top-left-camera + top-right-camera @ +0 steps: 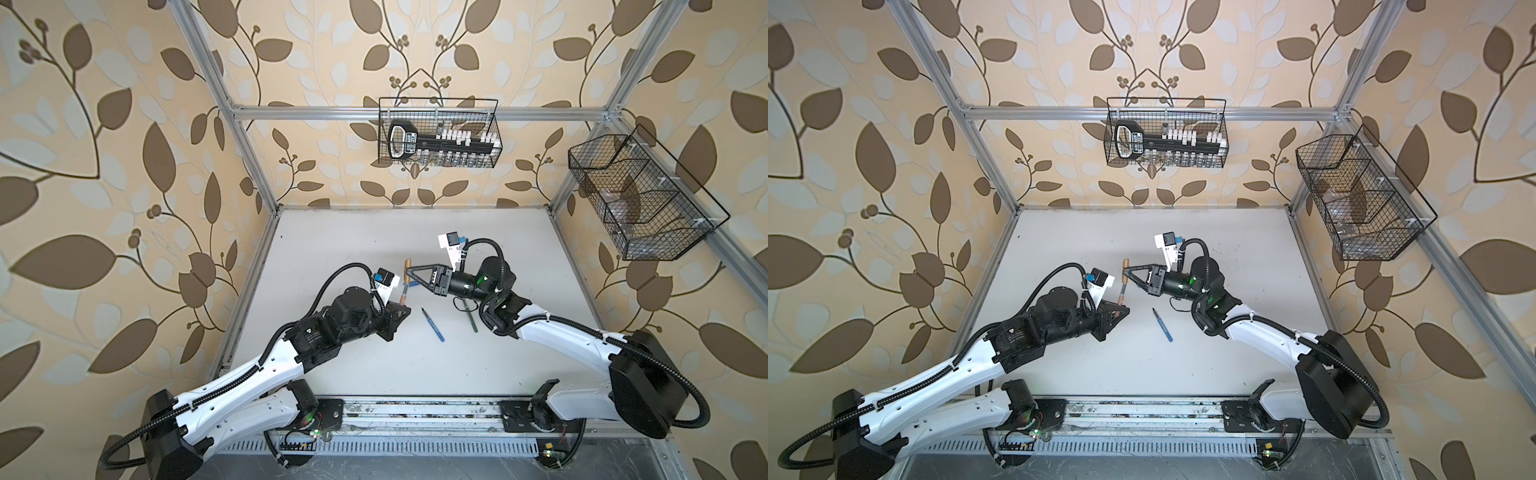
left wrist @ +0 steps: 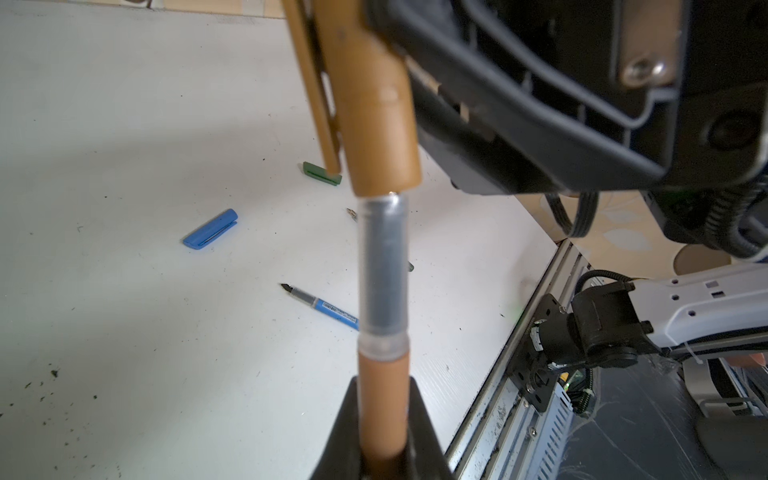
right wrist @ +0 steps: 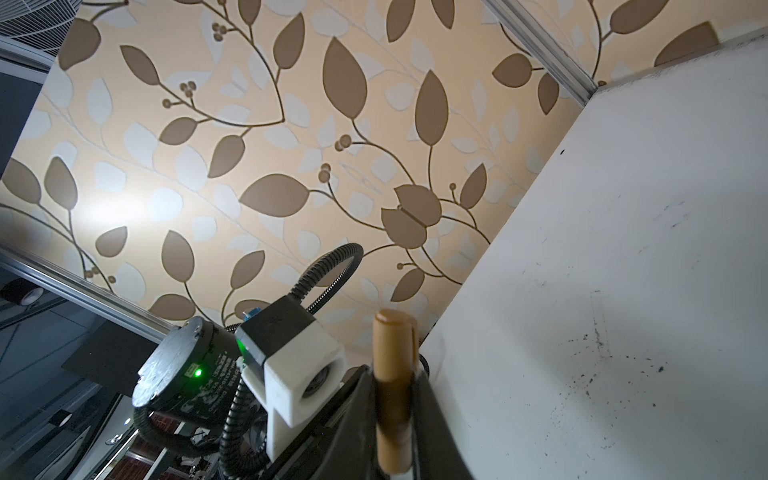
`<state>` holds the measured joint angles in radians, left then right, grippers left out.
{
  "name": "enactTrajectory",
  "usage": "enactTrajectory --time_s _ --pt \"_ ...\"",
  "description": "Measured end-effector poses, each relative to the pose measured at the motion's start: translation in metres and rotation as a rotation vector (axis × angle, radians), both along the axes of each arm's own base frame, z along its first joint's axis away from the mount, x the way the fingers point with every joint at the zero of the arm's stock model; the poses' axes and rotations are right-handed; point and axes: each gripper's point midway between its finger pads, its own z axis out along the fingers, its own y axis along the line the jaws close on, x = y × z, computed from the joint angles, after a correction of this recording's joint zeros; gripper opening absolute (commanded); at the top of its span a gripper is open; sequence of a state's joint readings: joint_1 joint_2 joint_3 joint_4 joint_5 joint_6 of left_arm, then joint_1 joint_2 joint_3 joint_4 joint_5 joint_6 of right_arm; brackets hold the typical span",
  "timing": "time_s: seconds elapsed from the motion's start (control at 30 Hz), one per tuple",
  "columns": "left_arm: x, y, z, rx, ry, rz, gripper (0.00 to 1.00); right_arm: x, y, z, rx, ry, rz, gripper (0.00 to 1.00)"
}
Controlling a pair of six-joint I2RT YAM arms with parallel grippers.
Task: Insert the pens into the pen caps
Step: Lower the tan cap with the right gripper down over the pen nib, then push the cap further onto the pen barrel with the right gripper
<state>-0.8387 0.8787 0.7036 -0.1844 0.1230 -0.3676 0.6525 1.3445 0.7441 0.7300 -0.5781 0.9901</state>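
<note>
My left gripper is shut on the barrel of the tan-brown pen. My right gripper is part open around the tan-brown cap. The pen's tip is inside the cap's mouth, and its clear grey neck still shows between the two. On the white table, a blue pen lies uncapped, and a dark green pen lies partly under my right arm. The left wrist view shows a blue cap and a green cap lying loose.
A wire basket with a black tool hangs on the back wall, and another wire basket hangs on the right wall. Aluminium frame posts stand at the table's corners. Dark specks dot the table surface.
</note>
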Motion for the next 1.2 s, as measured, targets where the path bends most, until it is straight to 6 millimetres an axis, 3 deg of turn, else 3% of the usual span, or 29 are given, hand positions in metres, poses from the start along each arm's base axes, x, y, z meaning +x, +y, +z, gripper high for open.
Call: enactTrajectory --time_s 0.37,0.6,0.67,0.77,0.93,1.07,1.2 --pt "0.003 0.004 0.005 -0.006 -0.024 0.026 0.06 -0.005 0.004 -0.005 -0.021 0.003 0.015 0.18" --pt "0.004 0.003 0.006 -0.003 -0.032 0.024 0.06 -0.017 0.013 -0.027 -0.149 0.002 0.041 0.44" --pt "0.004 0.003 0.006 0.001 -0.038 0.02 0.06 -0.019 0.008 -0.031 -0.192 -0.003 0.032 0.49" --pt "0.005 0.002 0.004 0.008 -0.041 0.017 0.06 -0.016 -0.009 -0.023 -0.222 -0.025 -0.007 0.53" --pt "0.005 0.001 0.002 0.012 -0.038 0.013 0.06 -0.001 -0.029 0.009 -0.236 -0.098 -0.07 0.55" --pt "0.005 0.001 0.001 0.015 -0.035 0.011 0.05 0.009 -0.024 0.025 -0.251 -0.132 -0.06 0.54" --pt "0.006 0.0 0.003 0.012 -0.037 0.012 0.05 0.015 -0.012 0.017 -0.278 -0.118 -0.023 0.51"
